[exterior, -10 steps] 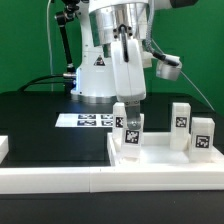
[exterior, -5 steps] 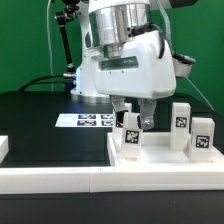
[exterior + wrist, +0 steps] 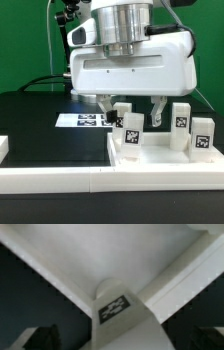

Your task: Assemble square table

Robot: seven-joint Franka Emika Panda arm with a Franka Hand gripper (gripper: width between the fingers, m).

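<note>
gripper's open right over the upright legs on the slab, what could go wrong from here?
1. The gripper hangs open with a finger on either side of one upright leg. A slightly off-centre descent could tip it.
2. More legs stand close by on the square slab. A wide finger could clip one.
3. The wrist view shows little beyond the tagged leg, so alignment is hard to check.

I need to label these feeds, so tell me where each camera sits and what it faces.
Exterior view: off the arm, low at the table's edge, facing the arm's base; shows the gripper, jaws open, over a tagged leg.
Wrist view: on the wrist, looking down between the fingers at that leg.
Shared: the leg and the gripper.
</note>
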